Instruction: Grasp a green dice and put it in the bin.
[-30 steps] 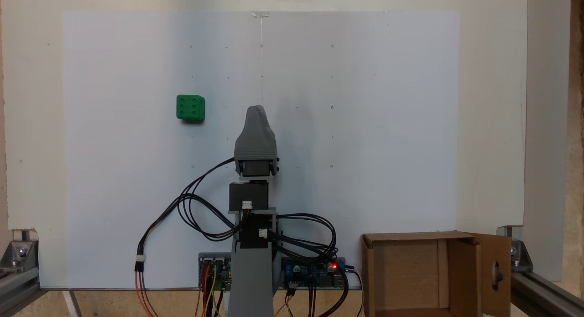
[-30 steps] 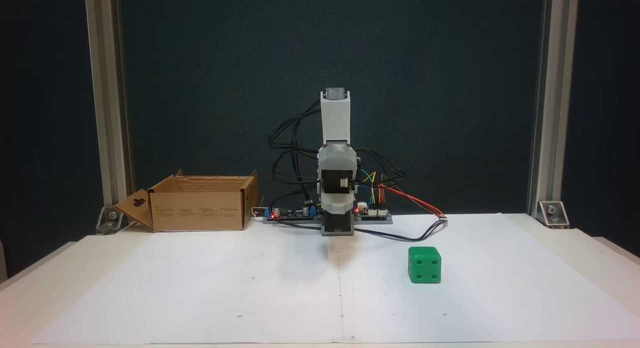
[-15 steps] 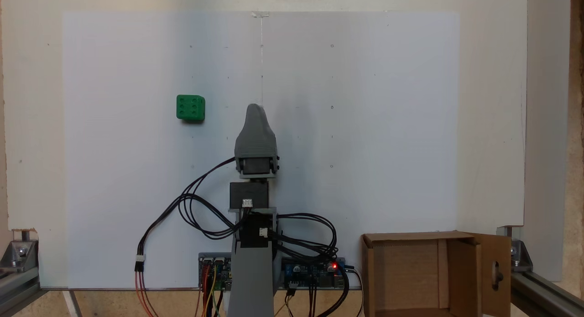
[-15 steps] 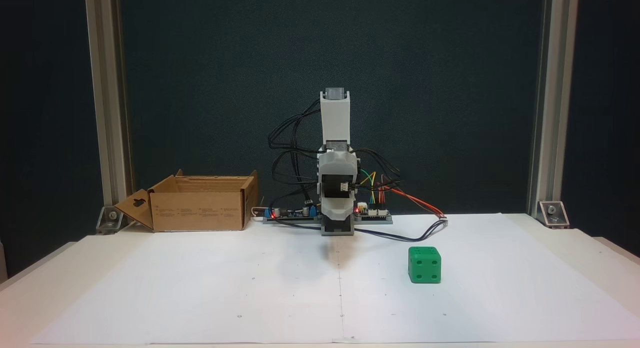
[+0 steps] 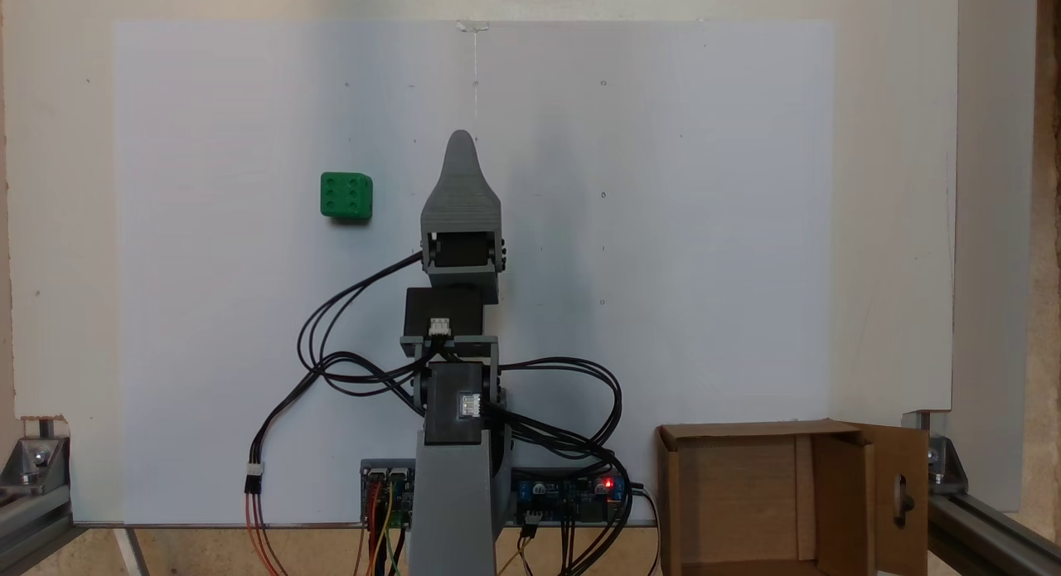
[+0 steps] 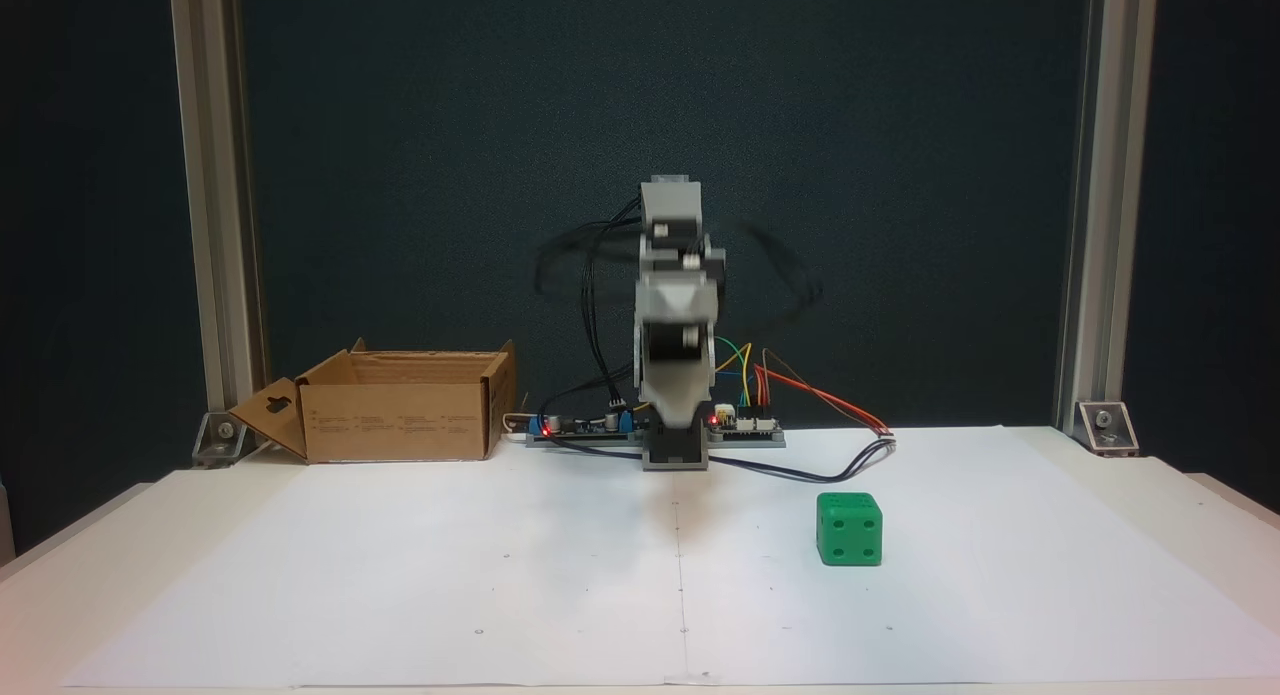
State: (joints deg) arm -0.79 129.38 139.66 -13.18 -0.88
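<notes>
The green dice [image 5: 346,196] sits on the white paper, left of the arm in one fixed view and front right of it [image 6: 849,528] in the other. The bin [image 5: 746,432], an open brown cardboard box with a handle cutout in its side flap, stands beside the arm's base [image 6: 395,421]. My grey gripper [image 5: 461,142] tapers to a single tip over the paper's middle, well clear of the dice. It hangs tilted well forward and motion-blurred [image 6: 672,415] above the table. Its jaws overlap, so their state is hidden. Nothing shows in it.
Controller boards [image 5: 572,495] with a red light and looping black cables [image 5: 348,369] lie around the arm's base. Aluminium frame posts [image 6: 215,215] rise at both sides of the table. White paper [image 6: 400,575] covers the work area.
The arm has lifted and stretched forward along the centre line; the gripper tip has moved farther from the base. Dice and bin have stayed put.
</notes>
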